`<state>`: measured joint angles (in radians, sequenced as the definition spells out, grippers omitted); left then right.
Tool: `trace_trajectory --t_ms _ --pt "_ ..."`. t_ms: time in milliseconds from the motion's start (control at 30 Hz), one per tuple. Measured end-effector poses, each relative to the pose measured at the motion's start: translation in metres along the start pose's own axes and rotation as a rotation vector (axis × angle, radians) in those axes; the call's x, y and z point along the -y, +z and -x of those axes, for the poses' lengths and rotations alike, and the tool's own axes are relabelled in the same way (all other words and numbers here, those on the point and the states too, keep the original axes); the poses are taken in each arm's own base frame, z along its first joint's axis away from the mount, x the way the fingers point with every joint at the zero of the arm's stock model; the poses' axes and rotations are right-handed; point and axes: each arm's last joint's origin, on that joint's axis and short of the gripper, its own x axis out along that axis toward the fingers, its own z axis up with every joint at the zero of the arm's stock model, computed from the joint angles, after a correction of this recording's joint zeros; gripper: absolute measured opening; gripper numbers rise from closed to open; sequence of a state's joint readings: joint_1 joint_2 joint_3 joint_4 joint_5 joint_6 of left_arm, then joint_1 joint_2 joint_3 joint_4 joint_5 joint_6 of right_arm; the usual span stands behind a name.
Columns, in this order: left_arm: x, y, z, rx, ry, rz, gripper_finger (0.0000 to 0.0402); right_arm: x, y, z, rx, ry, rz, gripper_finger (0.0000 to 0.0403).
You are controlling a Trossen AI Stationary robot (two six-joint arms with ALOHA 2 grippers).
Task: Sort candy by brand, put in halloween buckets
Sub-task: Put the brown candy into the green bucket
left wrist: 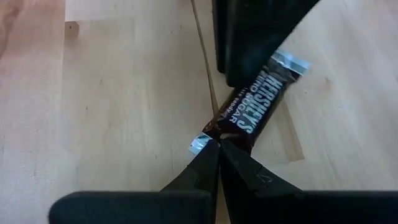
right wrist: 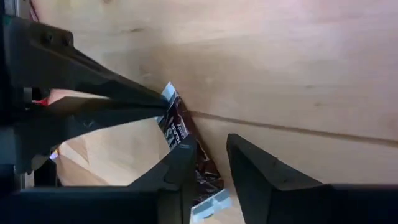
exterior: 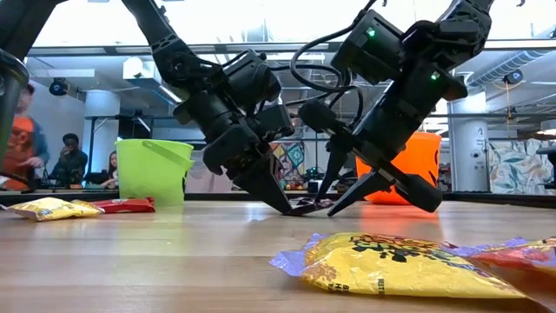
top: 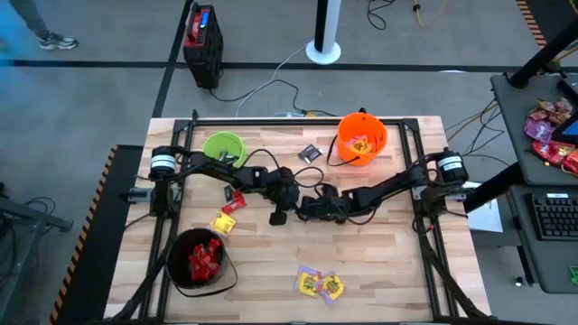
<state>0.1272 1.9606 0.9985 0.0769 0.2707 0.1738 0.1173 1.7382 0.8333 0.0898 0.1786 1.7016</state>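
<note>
left gripper (left wrist: 217,144): fingers pressed together, tips pinching one crimped end of the Hershey's bar (left wrist: 252,106) right down at the table (top: 379,262), about mid-table in the high view.

right gripper (right wrist: 211,152): fingers a little apart, straddling the other end of that same bar. One finger (right wrist: 177,168) sits against the wrapper, the other stands off it on bare wood (so not a proper clamp that I can see).

Hershey's bar: dark wrapper with silver ends, lying flat on the wood between the two grippers, which meet tip to tip in the low view.

green bucket (top: 224,147): far left part of the table, just beside the left arm. There's dark wrapped candy in it.

orange bucket (top: 362,138): far side, right of centre, with yellow and red wrappers inside.

black bucket (top: 197,260): near left corner, holding red candies.

loose candy: a yellow pack (top: 223,223) and a red one (top: 236,202) sit left of the grippers, between the green and black buckets. A small cluster of yellow packs (top: 321,284) lies near the front edge, well apart from the arms. One dark piece (top: 310,153) sits between the green and orange buckets.

background: people (exterior: 69,156) beyond the table in the low view (blurry, way back).
</note>
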Motion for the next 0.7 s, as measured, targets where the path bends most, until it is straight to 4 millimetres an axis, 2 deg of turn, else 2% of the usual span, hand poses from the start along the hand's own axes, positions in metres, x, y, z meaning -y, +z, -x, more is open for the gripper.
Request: trace_trajectory --t_ms 267,433,567,700 --pt "0.0 0.0 0.0 -0.001 0.002 0.011 0.0 0.0 -0.001 0.002 -0.034 -0.003 0.018 0.0153" --pt "0.0 -0.003 0.0 -0.005 0.002 0.029 0.0 0.001 0.001 0.012 -0.055 -0.052 0.032 0.0195" --pt "0.0 -0.005 0.0 -0.008 0.001 0.029 0.0 0.002 0.001 0.025 -0.056 -0.093 0.043 0.0216" --pt "0.001 -0.007 0.0 -0.015 -0.001 0.031 0.0 -0.002 -0.007 0.031 -0.072 -0.05 0.043 0.0227"
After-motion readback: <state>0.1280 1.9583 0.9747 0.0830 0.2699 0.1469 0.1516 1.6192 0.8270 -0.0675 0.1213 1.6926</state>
